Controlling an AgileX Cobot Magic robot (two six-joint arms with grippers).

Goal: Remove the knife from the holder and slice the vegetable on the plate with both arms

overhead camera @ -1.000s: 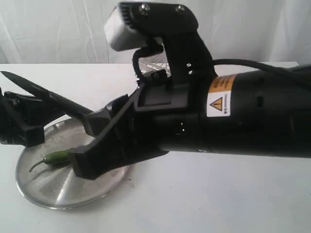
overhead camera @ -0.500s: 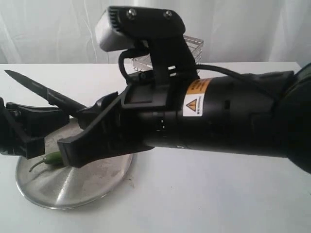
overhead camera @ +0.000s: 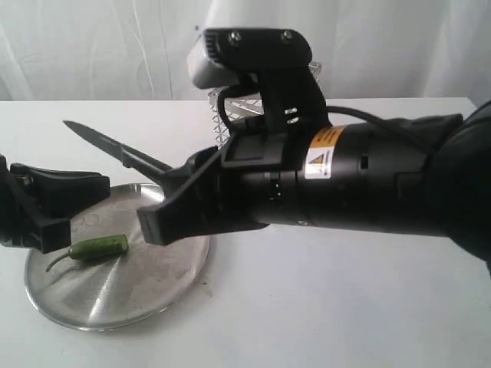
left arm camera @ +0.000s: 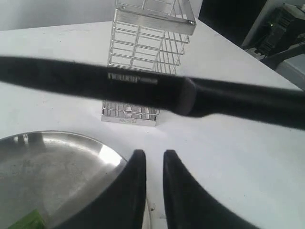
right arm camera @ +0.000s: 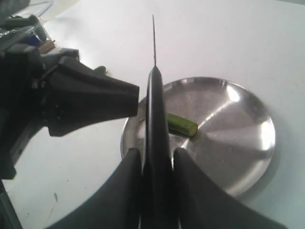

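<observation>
Gripping the knife [overhead camera: 115, 146], right hand [right arm camera: 156, 157] hovers above plate [overhead camera: 115, 300].

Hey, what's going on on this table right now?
The right claw is clamped on the handle of the knife, holding it in the air with the blade pointing out over the plate. The knife is out of the wire holder, which stands beyond the plate. The green chili lies on the plate, clear of the blade. The left claw hovers near the chili, jaws a narrow gap apart, holding nothing.
</observation>
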